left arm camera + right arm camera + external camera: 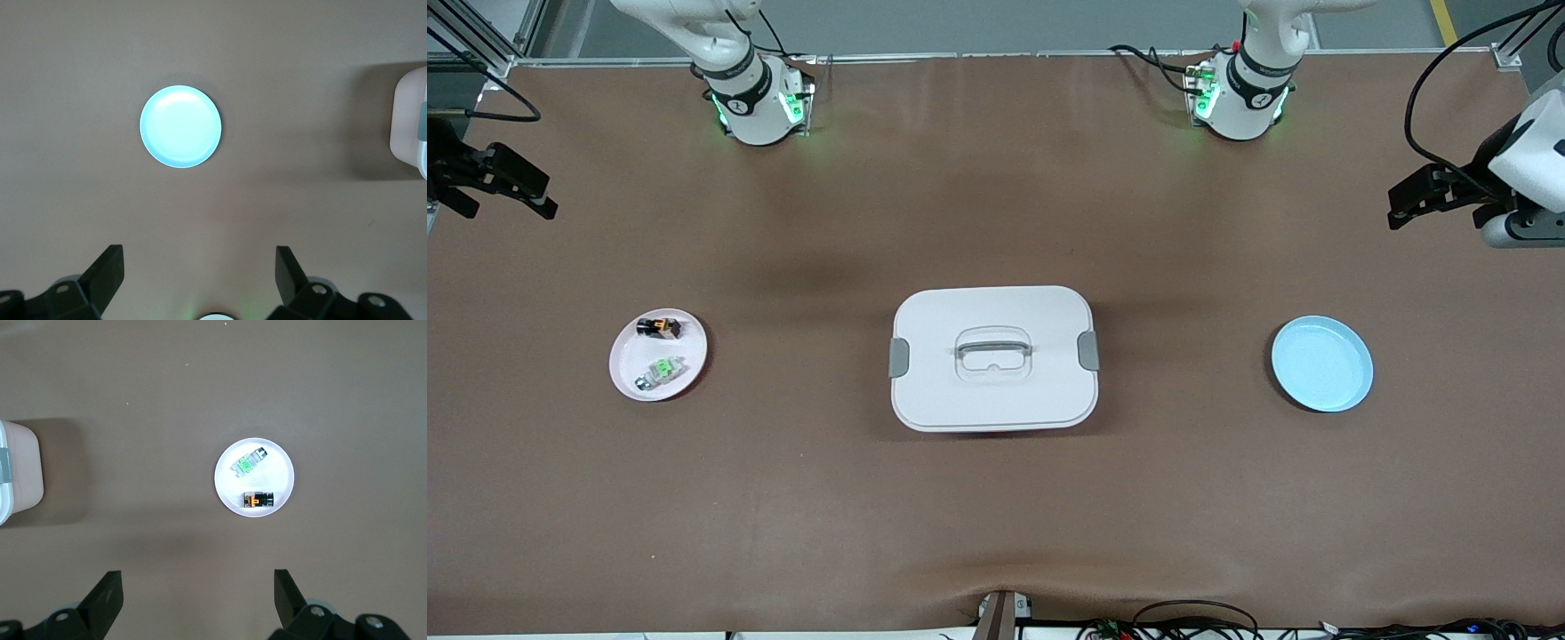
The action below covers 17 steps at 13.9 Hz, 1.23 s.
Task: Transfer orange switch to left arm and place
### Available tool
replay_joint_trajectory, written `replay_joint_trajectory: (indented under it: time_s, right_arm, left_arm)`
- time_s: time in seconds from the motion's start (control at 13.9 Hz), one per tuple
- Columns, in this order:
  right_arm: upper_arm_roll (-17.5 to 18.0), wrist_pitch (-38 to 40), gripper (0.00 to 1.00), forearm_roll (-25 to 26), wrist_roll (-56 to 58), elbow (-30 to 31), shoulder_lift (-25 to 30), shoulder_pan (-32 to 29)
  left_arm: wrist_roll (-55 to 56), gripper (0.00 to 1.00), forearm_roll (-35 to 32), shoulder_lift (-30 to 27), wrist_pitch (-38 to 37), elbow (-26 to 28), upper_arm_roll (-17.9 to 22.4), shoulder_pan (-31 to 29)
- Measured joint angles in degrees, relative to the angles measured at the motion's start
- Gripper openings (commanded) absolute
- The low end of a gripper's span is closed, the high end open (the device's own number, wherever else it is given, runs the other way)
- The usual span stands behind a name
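Observation:
The orange switch [659, 327] is a tiny black block with an orange part. It lies on a pale pink plate [631, 360] toward the right arm's end of the table, beside a pale green-topped component [661, 370]. It also shows in the right wrist view [257, 499]. The white box [994, 357] with grey clips stands mid-table. My right gripper [503, 182] is open and empty, high over the table's edge at its own end. My left gripper [1427, 194] is open and empty, high over its own end; it shows in the left wrist view [199, 267].
A light blue plate [1321, 364] lies empty toward the left arm's end, also in the left wrist view [181, 126]. The box's edge shows in both wrist views [410, 123] [20, 470]. Brown mat covers the table. Cables lie along the near edge.

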State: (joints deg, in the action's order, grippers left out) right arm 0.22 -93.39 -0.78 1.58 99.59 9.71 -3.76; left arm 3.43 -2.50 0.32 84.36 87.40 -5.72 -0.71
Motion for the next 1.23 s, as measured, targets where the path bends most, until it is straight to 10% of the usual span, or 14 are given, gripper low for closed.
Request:
replay_joint_trajectory:
  time_s: [1.23]
  right_arm:
    - [-0.06,0.09,1.00,0.02,0.03,-1.54,-2.32,-0.04]
  left_arm:
    - [-3.87,1.00,0.00,0.07,0.00,-0.02,0.43,-1.90]
